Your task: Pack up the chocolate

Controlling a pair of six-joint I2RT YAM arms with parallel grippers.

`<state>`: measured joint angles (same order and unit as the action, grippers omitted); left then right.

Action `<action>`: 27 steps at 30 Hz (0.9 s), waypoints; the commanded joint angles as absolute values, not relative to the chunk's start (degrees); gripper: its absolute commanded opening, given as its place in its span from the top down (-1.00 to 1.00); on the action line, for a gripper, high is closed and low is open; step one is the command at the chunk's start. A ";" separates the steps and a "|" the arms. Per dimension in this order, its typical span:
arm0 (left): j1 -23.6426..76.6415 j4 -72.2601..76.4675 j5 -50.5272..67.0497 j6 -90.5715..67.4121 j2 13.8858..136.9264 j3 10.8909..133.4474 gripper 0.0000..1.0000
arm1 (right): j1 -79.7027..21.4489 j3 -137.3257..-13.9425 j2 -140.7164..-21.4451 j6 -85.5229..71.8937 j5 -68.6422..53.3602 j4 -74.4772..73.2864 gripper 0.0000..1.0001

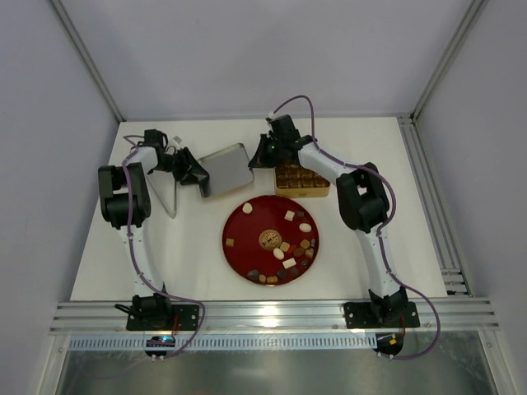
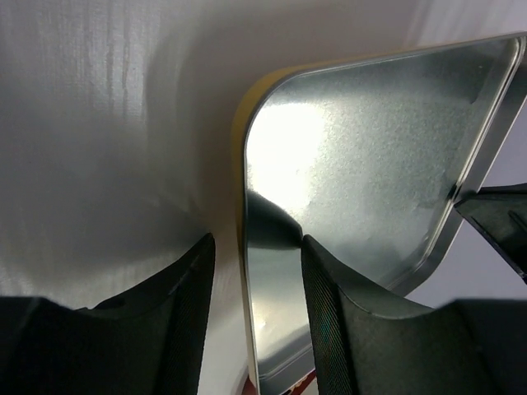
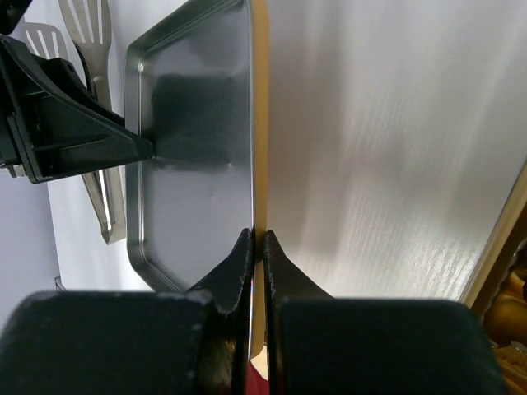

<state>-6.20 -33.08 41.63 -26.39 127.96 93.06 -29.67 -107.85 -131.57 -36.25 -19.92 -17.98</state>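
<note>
At the far middle of the worktop (image 1: 370,247), the right claw (image 3: 256,236) pinches the rim of the silver lid (image 1: 224,170), holding it left of the gold tin (image 1: 303,179), presumably so the grid is open for filling. The left claw (image 2: 255,240) stands spread astride the lid's opposite edge, gripping nothing. The chocolate (image 1: 284,247) lies nearer, on the red plate (image 1: 239,239).

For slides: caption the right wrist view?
Right end effector clamps tin lid by its edge; left end effector at far side.
</note>
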 commanded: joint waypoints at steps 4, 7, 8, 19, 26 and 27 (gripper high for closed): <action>-4.66 -22.86 48.25 -34.97 123.84 88.42 0.18 | -29.97 -107.49 -125.60 -38.94 -23.11 -12.75 0.92; -4.57 -18.73 50.01 -38.65 123.05 86.32 0.37 | -29.97 -106.88 -125.16 -38.94 -23.20 -12.39 0.92; -4.57 -17.68 50.27 -39.63 122.70 85.53 0.44 | -30.06 -106.35 -125.07 -39.11 -23.12 -12.22 0.92; -4.13 -13.36 53.35 -44.82 120.32 84.55 0.99 | -30.41 -102.92 -123.14 -38.85 -22.50 -10.46 0.92; -4.13 -13.10 54.05 -46.05 117.17 83.85 0.99 | -31.29 -103.10 -121.55 -35.25 -18.90 -12.92 0.71; -4.13 -13.01 54.14 -46.49 116.90 83.76 1.00 | -31.38 -103.01 -121.29 -34.90 -18.72 -13.09 0.69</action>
<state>-5.69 -14.79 51.20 -45.10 121.58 84.27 -28.80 -102.30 -126.89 -36.07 -17.06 -17.54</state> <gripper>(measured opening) 0.076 0.139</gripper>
